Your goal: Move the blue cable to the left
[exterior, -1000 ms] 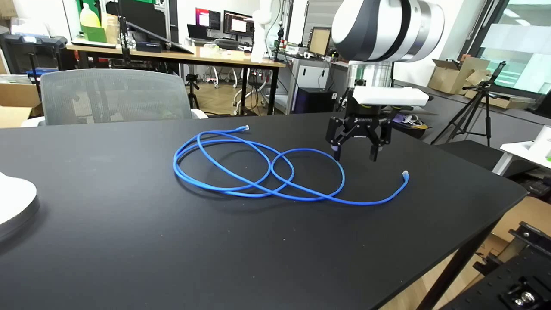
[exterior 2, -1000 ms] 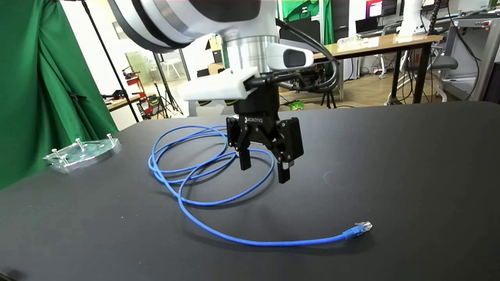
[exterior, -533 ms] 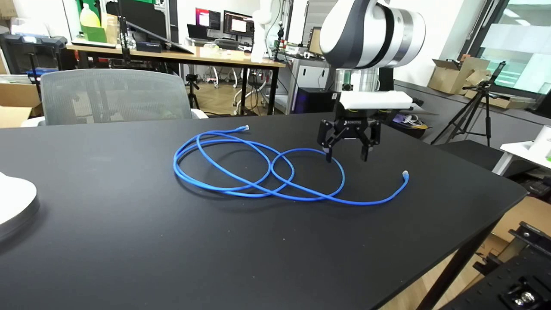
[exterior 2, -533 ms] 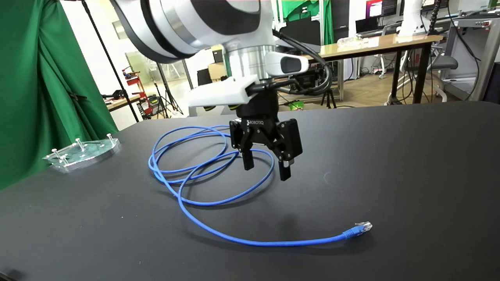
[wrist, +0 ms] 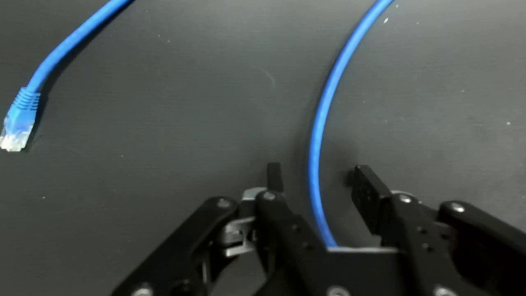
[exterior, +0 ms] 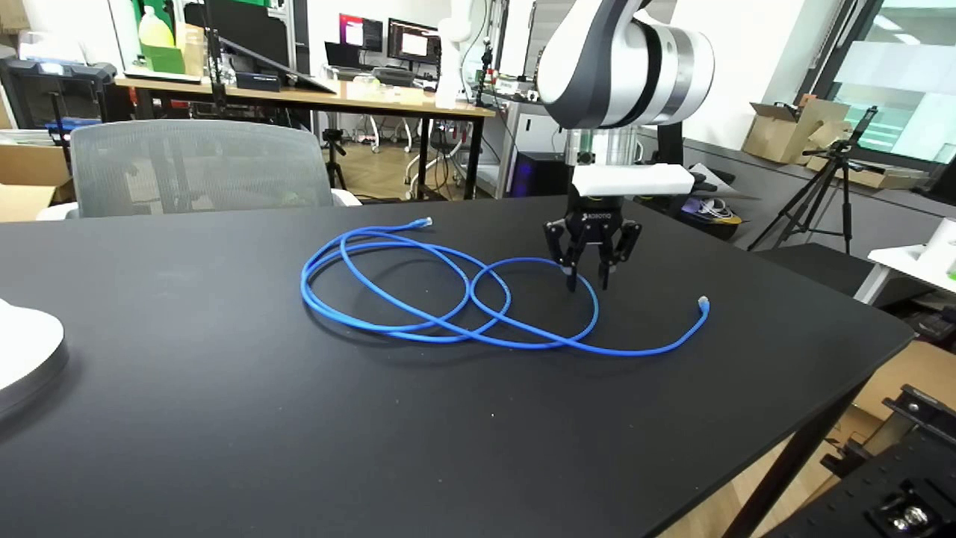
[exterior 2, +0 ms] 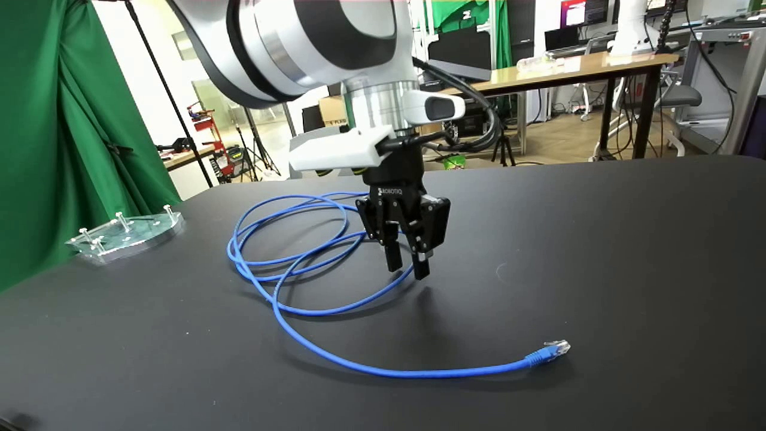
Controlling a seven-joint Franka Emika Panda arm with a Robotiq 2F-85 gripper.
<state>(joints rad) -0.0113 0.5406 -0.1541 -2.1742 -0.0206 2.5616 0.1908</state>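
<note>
Gripper (wrist: 318, 168): I am holding its two fingers (wrist: 370, 197) apart over the table (exterior: 358, 448).
Cable (exterior 2: 317, 312): it is lying on the table in loops, one bit running between the fingers.
One plug (wrist: 18, 123): it is pointing away from the loops, apart from the gripper.

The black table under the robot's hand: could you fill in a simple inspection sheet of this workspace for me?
Surface: black table, with a few pale specks.
Job's things: blue cable, lying on the table in loose, crossing loops.
Clutter: clear plate with upright screws, near the table's edge.
Hand: open; in the wrist view a stretch of the blue cable runs between its fingers, with gaps on both sides.
Cables: besides the blue one, dark cords loop beside the robot arm.
Surroundings: mesh chair, wooden desk, tripod, green curtain.
</note>
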